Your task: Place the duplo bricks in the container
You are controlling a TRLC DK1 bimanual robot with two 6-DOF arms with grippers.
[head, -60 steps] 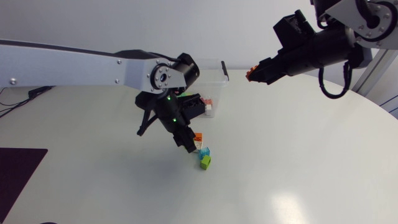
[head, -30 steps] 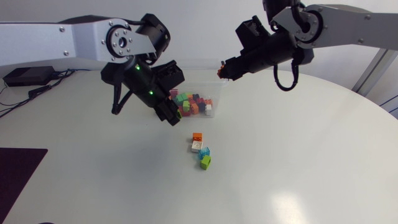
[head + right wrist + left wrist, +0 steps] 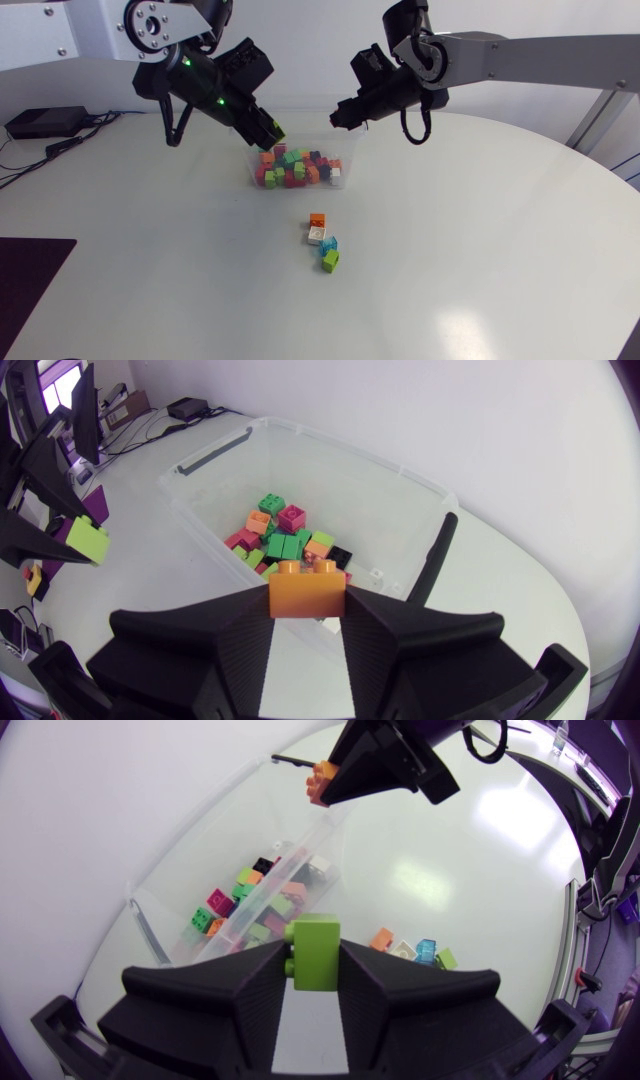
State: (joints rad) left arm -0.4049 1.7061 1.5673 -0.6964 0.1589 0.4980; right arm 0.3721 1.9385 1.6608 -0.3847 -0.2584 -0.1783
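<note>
The left claw (image 3: 268, 130) is clenched on a lime-green plastic duplo brick (image 3: 316, 950), gripping its two flat sides, and hangs above the left end of the clear plastic container (image 3: 350, 447). The right claw (image 3: 338, 119) grasps an orange duplo brick (image 3: 307, 590) the same way, up by the container's right end. The container sits at the far middle of the white counter (image 3: 480, 250) and holds a heap of mixed bricks. Four more lie loose on the near side of it: an orange brick (image 3: 318, 220), a white one (image 3: 317, 236), a light-blue one (image 3: 329, 245) and a green one (image 3: 330, 261), packed close together. These bricks look light, stiff and smooth, so a grip across opposite flat walls should hold best, clear of the studs. The thin-walled container would likely slide if bumped, and the two claws, near each other over it, may crowd one another.
</note>
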